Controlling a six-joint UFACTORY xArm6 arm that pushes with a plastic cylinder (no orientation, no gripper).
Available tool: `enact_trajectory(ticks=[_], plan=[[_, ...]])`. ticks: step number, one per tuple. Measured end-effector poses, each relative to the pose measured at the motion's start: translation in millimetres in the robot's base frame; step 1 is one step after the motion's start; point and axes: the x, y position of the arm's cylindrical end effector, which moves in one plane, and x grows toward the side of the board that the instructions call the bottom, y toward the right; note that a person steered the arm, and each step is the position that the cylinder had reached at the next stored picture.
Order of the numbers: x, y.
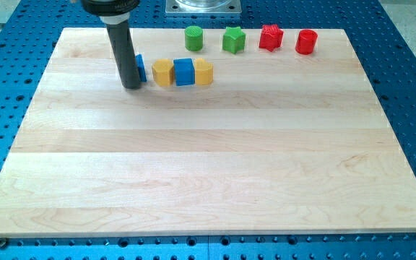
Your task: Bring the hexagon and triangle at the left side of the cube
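My tip rests on the board at the view's upper left. A blue block, mostly hidden behind the rod, touches the rod's right side; its shape cannot be made out. To its right lies a row of three touching blocks: a yellow hexagon, a blue cube and a yellow block. A small gap separates the hidden blue block from the yellow hexagon.
Along the board's top edge stand a green cylinder, a green star-like block, a red star-like block and a red cylinder. The wooden board lies on a blue perforated table.
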Motion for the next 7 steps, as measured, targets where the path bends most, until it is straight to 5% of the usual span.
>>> enact_trajectory(ticks=[1,3,7], plan=[[-7,-48],[-77,4],[-58,21]])
